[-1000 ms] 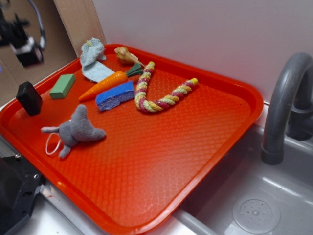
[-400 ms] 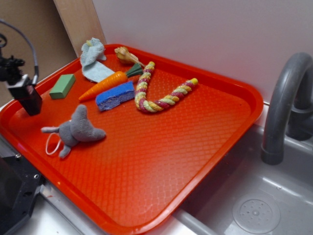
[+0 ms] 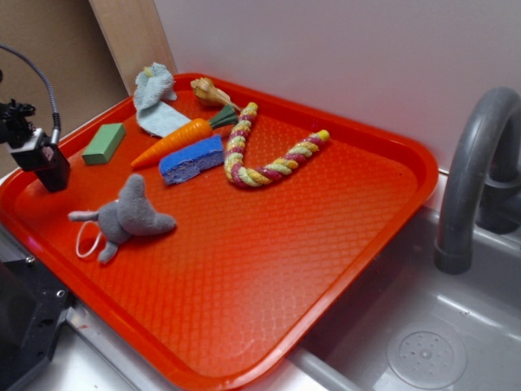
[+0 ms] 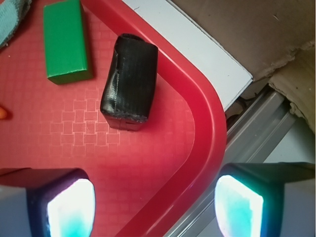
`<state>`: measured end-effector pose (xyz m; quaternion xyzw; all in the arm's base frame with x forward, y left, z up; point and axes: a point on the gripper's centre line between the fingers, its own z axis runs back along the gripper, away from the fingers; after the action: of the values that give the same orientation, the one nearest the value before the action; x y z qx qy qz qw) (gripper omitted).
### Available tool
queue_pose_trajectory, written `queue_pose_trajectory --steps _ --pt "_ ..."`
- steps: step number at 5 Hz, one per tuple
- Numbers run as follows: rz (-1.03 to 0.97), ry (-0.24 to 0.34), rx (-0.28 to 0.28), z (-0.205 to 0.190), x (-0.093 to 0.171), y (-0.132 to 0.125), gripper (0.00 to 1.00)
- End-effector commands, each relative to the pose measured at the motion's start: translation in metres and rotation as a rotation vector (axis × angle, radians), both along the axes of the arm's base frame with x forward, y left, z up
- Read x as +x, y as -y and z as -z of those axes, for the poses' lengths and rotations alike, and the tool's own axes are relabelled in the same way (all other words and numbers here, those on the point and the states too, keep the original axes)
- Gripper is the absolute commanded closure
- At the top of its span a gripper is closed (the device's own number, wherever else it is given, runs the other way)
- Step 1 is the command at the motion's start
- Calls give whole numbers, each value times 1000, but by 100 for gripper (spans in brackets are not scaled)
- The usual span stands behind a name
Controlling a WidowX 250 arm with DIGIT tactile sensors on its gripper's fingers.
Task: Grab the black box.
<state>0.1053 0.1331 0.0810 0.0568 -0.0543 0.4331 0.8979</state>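
Observation:
The black box [image 4: 129,81] lies on the red tray [image 4: 74,143], close against the tray's curved corner rim, with wrinkled matte faces. In the exterior view the black box [image 3: 55,173] stands at the tray's left edge, its top hidden by my gripper [image 3: 37,151] just above it. In the wrist view my gripper [image 4: 155,207] is open, both fingers [image 4: 71,207] short of the box with nothing between them; one finger hangs over the tray, the other beyond its rim.
A green block [image 4: 65,42] lies beside the black box. Farther in are a grey plush mouse [image 3: 130,216], a blue sponge [image 3: 192,159], a carrot [image 3: 175,138], a rope toy [image 3: 260,155] and a cloth [image 3: 155,98]. A sink with a faucet [image 3: 472,179] is at right.
My gripper has come down from the upper left to just over the black box, now covering its top. The box and the other things have not moved.

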Motion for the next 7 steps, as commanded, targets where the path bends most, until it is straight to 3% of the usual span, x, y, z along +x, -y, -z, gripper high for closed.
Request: queue_pose_trajectory --steps 1,2,3,5,6,7 --pt "-33 -17 39 18 73 -29 0" --pt "-40 -35 52 30 86 -33 0" --pt "-32 -55 41 32 82 -31 0" --pt "-11 11 -10 11 77 -23 0" --pt "-6 33 -7 2 84 -19 0" --pt "-11 45 -8 -31 52 -24 0"
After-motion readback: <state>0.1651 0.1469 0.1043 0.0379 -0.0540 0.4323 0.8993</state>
